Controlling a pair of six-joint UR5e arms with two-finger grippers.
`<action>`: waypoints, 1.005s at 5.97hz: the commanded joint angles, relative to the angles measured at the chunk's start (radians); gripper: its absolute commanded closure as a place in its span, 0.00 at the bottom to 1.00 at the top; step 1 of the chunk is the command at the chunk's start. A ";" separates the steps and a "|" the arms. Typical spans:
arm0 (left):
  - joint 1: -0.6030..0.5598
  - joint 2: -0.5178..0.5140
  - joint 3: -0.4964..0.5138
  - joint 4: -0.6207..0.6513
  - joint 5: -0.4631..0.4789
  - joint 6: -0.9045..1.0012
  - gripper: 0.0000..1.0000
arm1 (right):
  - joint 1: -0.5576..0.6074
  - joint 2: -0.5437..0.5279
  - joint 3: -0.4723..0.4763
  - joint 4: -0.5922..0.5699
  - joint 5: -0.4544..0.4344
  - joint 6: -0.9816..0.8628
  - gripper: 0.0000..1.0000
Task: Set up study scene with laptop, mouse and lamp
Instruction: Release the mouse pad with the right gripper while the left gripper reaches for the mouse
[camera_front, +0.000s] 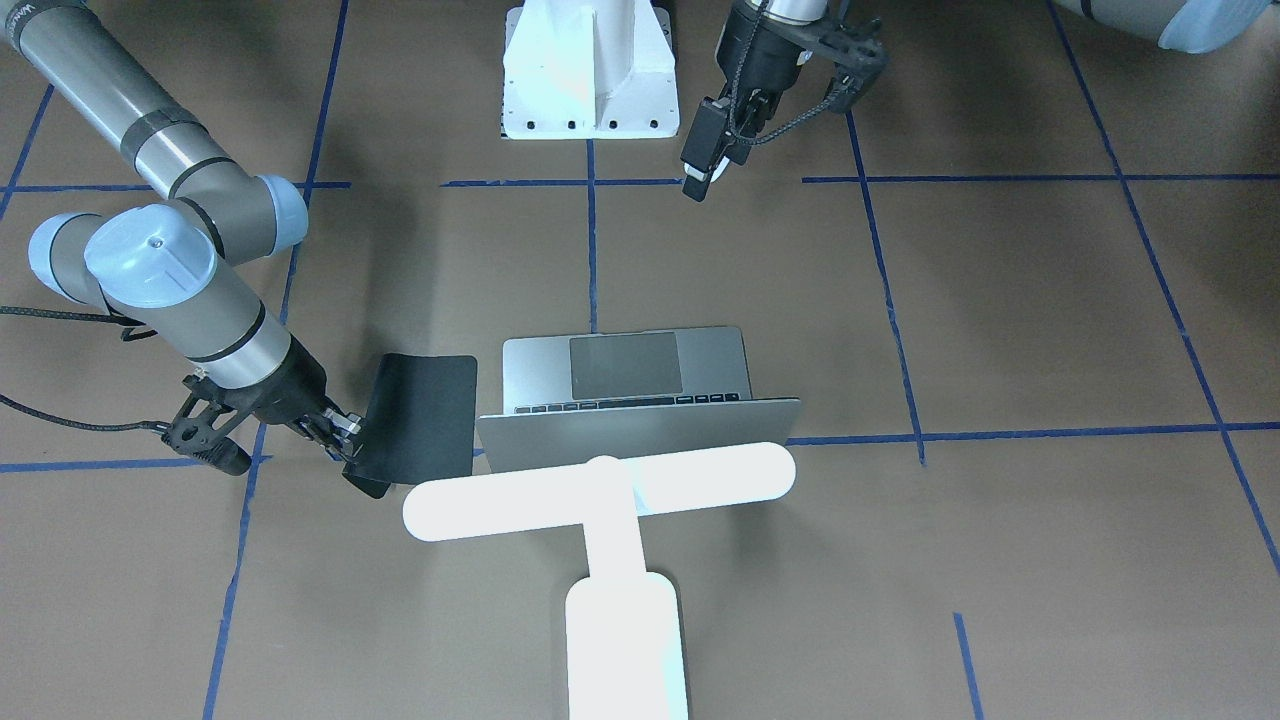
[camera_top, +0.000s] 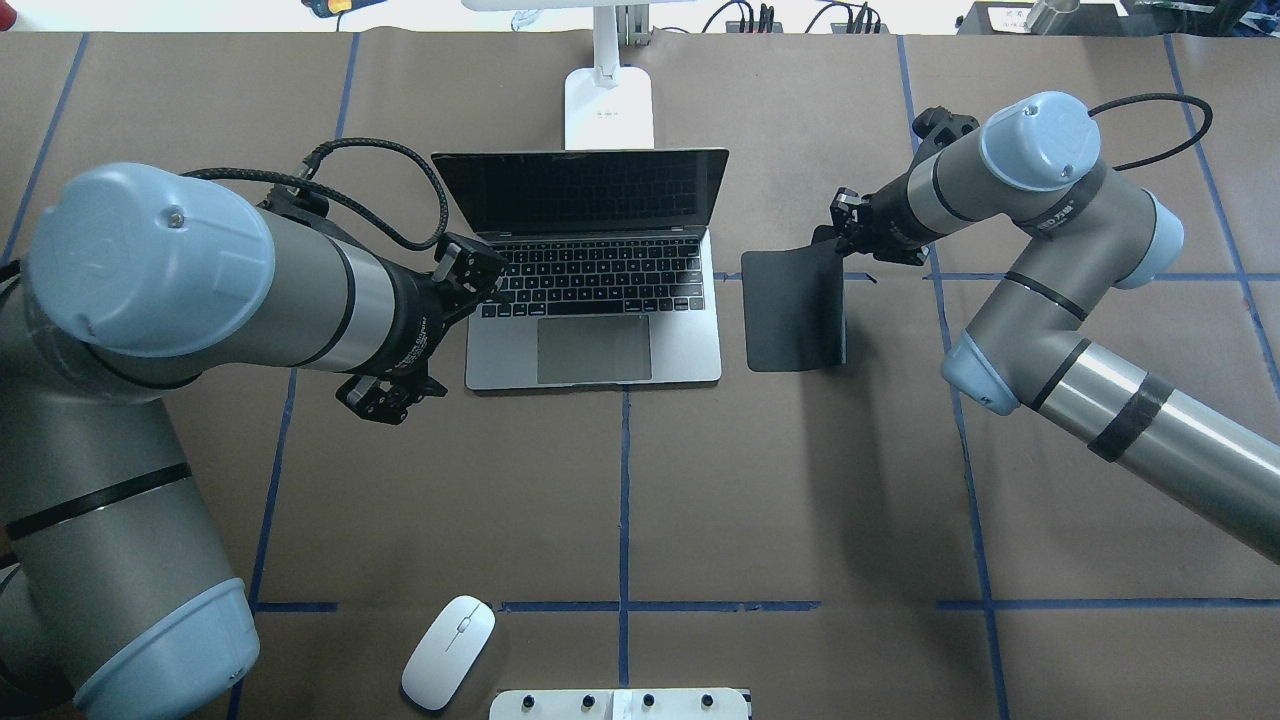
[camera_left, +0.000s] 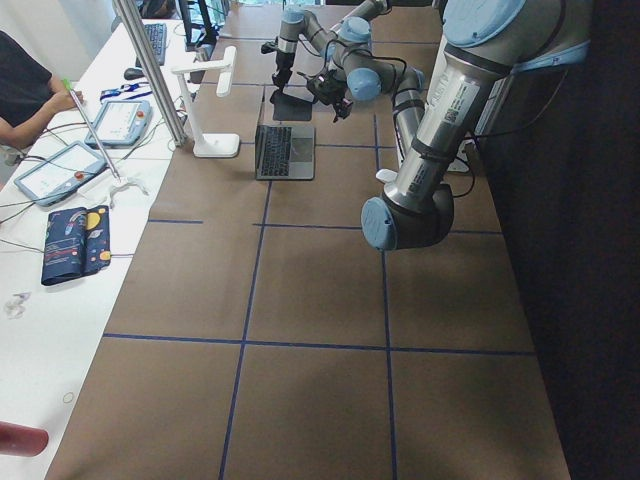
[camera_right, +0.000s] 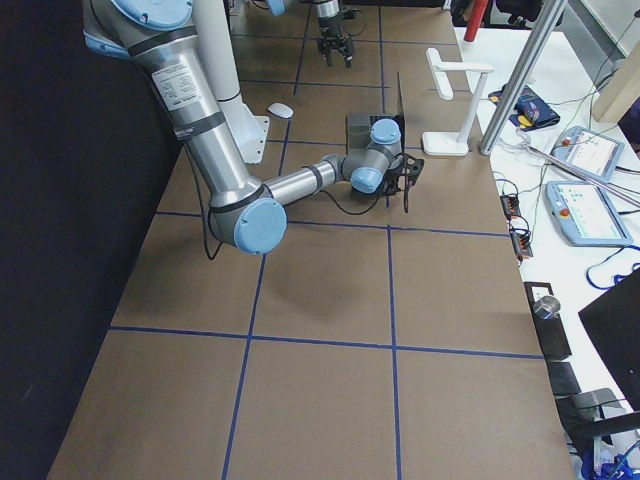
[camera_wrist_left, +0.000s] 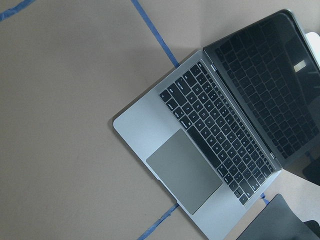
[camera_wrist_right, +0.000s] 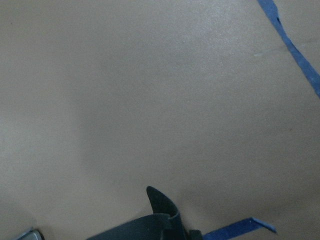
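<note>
**Mat in my right claw, laptop open in front of the lamp**

My right claw (camera_top: 852, 238) is clenched on the far right corner of a thin black rectangular mat (camera_top: 793, 312). The mat curls upward along that gripped edge. The rest of it spreads just to the right of the laptop without touching it. Whether it lies fully on the surface I cannot tell.

The slim silver-grey metal laptop (camera_top: 595, 320) stands open on the brown paper-covered counter (camera_top: 800, 480), midway along and toward the far edge, its dark screen facing me. Behind it, at the middle of the far edge, stands the glowing white T-shaped lamp (camera_front: 600, 490), its bar head parallel to that edge.

The small glossy white oval mouse (camera_top: 448, 651) lies at my near edge, just left of the white bolted pedestal (camera_top: 620, 703) and well apart from the laptop.

My left claw (camera_front: 708, 168) hangs above the counter to the left of the laptop. It is spread wide open.
</note>
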 joint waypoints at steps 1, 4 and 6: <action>0.044 0.022 -0.004 0.010 0.008 0.000 0.00 | 0.006 -0.001 0.004 -0.002 -0.003 -0.004 0.25; 0.292 0.080 -0.050 0.097 0.172 0.176 0.00 | 0.070 -0.054 0.123 -0.005 0.036 -0.007 0.00; 0.359 0.192 -0.088 0.098 0.172 0.514 0.00 | 0.116 -0.111 0.200 -0.006 0.079 -0.013 0.00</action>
